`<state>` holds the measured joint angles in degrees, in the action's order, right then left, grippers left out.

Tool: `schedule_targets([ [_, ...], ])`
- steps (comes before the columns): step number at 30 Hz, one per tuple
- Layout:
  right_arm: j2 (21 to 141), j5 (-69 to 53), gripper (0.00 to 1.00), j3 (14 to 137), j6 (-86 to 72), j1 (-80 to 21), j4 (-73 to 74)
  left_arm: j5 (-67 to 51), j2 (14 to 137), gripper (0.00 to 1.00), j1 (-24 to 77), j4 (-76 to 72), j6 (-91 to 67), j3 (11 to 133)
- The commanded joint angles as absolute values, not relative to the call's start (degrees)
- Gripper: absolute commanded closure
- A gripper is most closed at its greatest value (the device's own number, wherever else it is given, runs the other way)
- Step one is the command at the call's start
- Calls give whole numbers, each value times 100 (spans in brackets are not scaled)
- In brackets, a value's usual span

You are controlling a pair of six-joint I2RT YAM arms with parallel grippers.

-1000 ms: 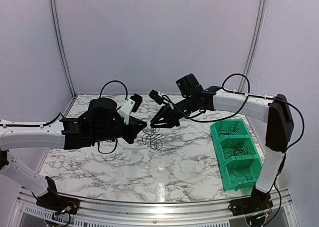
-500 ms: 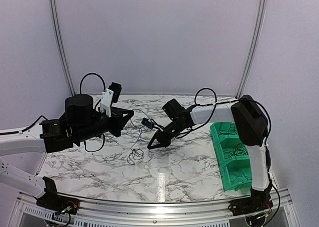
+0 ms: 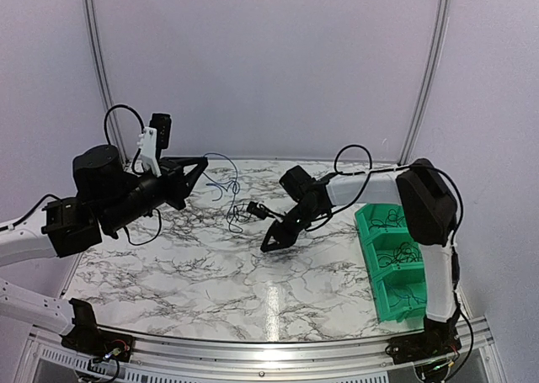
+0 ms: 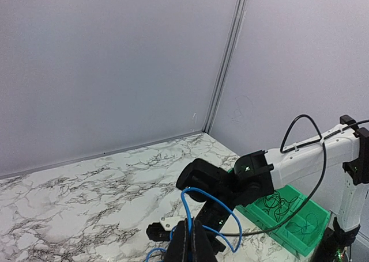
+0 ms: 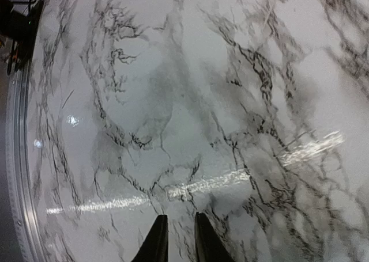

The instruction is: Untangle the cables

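Note:
The cables (image 3: 224, 183) are thin blue strands hanging off the table from my left gripper (image 3: 199, 167), which is raised at the back left. They trail down to a small loop (image 3: 235, 220). In the left wrist view the left gripper (image 4: 191, 237) is shut on a blue cable loop (image 4: 187, 207). My right gripper (image 3: 270, 242) points down at the marble table to the right of the hanging strands, apart from them. Seen from the right wrist, the right gripper (image 5: 177, 234) shows a narrow gap with only bare marble between its fingers (image 5: 156, 239).
A green three-compartment bin (image 3: 376, 269) stands at the right edge with black wires in its compartments (image 3: 402, 253); it also shows in the left wrist view as the bin (image 4: 301, 232). The right arm (image 4: 271, 170) reaches across the table's middle. Grey walls close the back.
My left arm has lifted up and to the left, pulling the cables off the table. The right gripper dropped toward the table and let go, now apart from the strands.

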<state>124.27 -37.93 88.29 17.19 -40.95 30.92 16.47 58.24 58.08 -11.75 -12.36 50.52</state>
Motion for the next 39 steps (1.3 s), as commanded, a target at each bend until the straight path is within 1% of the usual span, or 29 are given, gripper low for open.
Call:
schedule_targets([
  [1, 11182, -3532, 70, 8941, 1815, -3774, 3155, 1658, 5849, 100, 5827, -1257, -1140, 5067],
  [2, 10908, -3510, 62, 8900, 1881, -3710, 3148, 1641, 5888, 100, 5827, -1257, -1149, 5036],
  [3, 10651, -3523, 57, 8873, 1946, -3648, 3141, 1617, 5927, 100, 5827, -1249, -1144, 5016],
  [8, 9780, -4348, 47, 9002, 2044, -3580, 3306, 1497, 6216, 100, 5827, -1257, -1201, 4957],
  [11, 9641, -5037, 44, 8970, 1555, -3671, 3162, 1456, 6426, 100, 5827, -1322, -1189, 4957],
  [14, 9698, -5295, 37, 8913, 1437, -3944, 3100, 1437, 6579, 100, 5827, -1500, -1218, 4910],
  [15, 9762, -5346, 36, 8905, 1397, -4024, 3095, 1450, 6623, 100, 5827, -1563, -1226, 4895],
  [20, 10157, -5662, 33, 8845, 1136, -4282, 2954, 1478, 6815, 100, 5827, -1810, -1279, 4871],
  [24, 10331, -5620, 31, 8904, 1381, -4488, 2991, 1542, 6920, 100, 5827, -1967, -1316, 4863],
  [27, 10349, -5365, 31, 8934, 1764, -4637, 3066, 1565, 6980, 100, 5827, -2065, -1336, 4860],
  [31, 10288, -5040, 37, 8877, 1863, -4717, 2937, 1581, 7040, 100, 5827, -2130, -1362, 4869],
  [34, 10310, -4653, 38, 8945, 1625, -4715, 2824, 1584, 7066, 100, 5827, -2161, -1406, 4854],
  [39, 10358, -4443, 37, 9171, 1229, -4611, 2841, 1555, 7051, 100, 5827, -2186, -1456, 4791],
])
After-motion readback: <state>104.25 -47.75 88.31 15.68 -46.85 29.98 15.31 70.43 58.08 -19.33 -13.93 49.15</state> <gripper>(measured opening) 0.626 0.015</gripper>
